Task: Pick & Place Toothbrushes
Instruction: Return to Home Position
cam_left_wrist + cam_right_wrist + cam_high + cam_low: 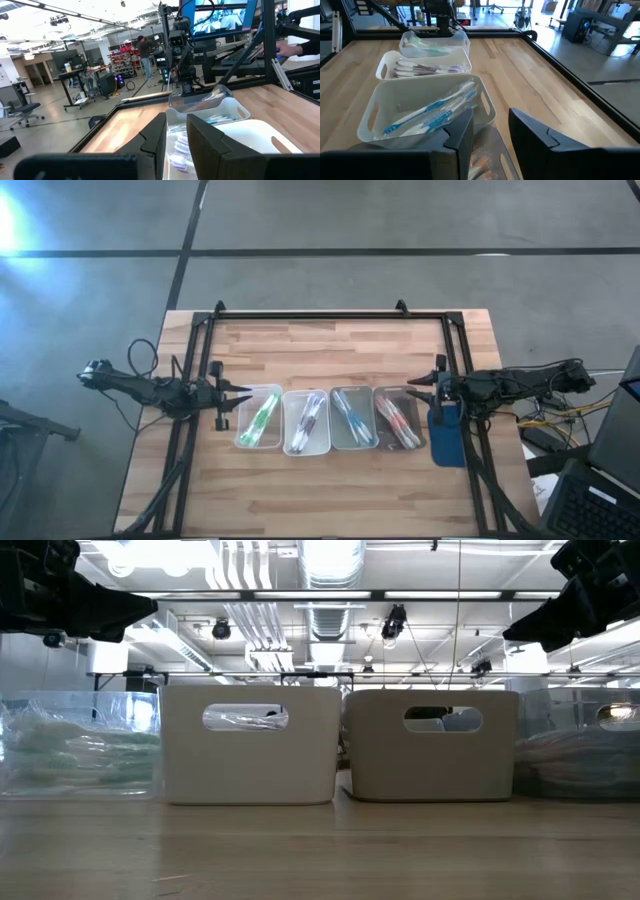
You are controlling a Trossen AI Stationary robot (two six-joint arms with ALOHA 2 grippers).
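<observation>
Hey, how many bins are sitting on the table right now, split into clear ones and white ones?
Clear bins: 2, the left-end bin with green toothbrushes and the right-end bin with red-pink toothbrushes
White bins: 2, the middle-left bin with purple toothbrushes and the middle-right bin with blue toothbrushes
Total: 4 bins

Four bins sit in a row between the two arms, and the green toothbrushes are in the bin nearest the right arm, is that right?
No. The high view shows the green toothbrushes in the bin nearest the left arm; the bin by the right arm holds red ones. The row of four between the arms is right.
</observation>
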